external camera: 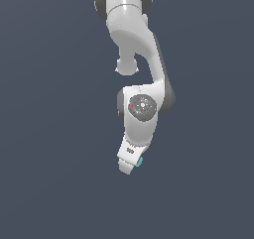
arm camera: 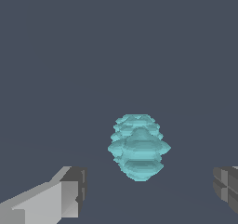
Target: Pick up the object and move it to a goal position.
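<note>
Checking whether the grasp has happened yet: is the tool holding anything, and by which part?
Nothing is held. In the wrist view the teal object sits between the tool's spread fingers, with clear gaps on both sides.

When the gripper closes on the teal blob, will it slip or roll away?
The teal blob looks roundish, so a push would probably roll it. Its stacked ridges give uneven contact, so it may twist or slip between flat fingers. It seems rigid and, being small beside the gripper, likely light.
</note>
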Robot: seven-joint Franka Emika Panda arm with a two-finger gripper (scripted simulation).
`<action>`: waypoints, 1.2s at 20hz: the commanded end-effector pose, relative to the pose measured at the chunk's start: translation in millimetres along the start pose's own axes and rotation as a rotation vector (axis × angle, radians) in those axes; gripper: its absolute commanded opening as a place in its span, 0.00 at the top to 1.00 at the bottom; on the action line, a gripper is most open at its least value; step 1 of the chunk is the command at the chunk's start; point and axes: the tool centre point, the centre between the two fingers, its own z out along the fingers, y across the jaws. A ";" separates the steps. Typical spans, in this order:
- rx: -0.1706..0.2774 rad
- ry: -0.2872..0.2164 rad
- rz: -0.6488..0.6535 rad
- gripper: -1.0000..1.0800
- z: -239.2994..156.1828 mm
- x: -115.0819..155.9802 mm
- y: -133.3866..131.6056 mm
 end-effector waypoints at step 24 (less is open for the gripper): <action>0.000 0.001 -0.017 1.00 51.1 1.0 1.3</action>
